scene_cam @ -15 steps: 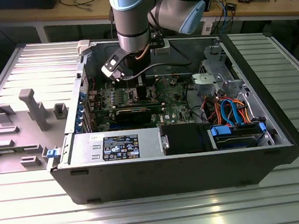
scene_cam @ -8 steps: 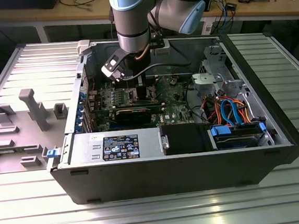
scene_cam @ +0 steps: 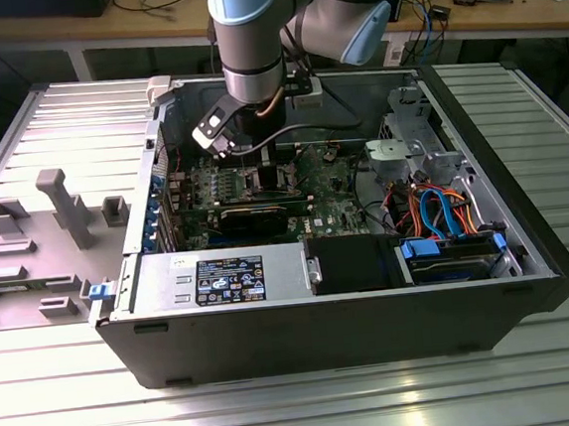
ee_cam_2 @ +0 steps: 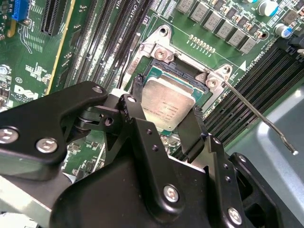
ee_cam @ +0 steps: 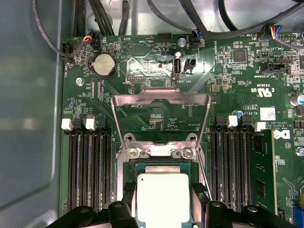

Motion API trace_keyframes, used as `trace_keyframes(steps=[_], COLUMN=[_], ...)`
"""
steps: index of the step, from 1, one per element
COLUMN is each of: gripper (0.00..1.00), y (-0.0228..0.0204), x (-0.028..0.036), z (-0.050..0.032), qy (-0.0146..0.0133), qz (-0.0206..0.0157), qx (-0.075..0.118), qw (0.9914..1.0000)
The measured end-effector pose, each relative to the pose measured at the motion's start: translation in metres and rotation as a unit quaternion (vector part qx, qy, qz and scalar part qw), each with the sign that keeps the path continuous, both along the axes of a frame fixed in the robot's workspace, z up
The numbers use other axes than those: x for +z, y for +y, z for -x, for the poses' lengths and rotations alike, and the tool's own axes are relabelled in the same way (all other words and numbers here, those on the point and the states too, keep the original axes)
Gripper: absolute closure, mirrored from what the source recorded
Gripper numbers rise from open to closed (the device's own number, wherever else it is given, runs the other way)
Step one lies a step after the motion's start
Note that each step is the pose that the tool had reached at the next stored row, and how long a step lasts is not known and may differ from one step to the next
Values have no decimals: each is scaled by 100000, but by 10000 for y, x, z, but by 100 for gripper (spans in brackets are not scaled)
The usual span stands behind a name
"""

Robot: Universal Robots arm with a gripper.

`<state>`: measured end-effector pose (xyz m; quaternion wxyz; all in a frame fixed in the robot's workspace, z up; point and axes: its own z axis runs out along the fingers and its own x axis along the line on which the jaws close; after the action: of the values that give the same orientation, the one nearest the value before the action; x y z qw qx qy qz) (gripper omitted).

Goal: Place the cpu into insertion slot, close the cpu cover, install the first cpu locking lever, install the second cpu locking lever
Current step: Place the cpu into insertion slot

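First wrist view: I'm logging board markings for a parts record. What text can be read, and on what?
White silkscreen on the motherboard: too small and inverted to quote reliably.
Etching on the cpu: washed out, unreadable.
Print on the white sticker: too small.
Stamp on the cpu cover: too faint.

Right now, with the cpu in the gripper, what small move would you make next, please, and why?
Probably ease the cpu straight down a touch. The gripper is closed on it, it looks squared over the slot, and the cover stands raised, clear of it. Whether it is fully seated I cannot tell.
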<state>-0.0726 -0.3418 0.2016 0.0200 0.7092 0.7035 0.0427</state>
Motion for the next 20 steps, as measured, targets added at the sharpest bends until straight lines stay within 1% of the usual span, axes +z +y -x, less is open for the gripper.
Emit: trace_keyframes(steps=[10, 15, 20], gripper=[46, 46, 46], y=[0, -1, 0], x=[-7, -41, -46], z=[0, 0, 0], qy=[-4, 11, 2], qz=[0, 23, 0], qx=[0, -49, -98], qw=[100000, 100000, 100000])
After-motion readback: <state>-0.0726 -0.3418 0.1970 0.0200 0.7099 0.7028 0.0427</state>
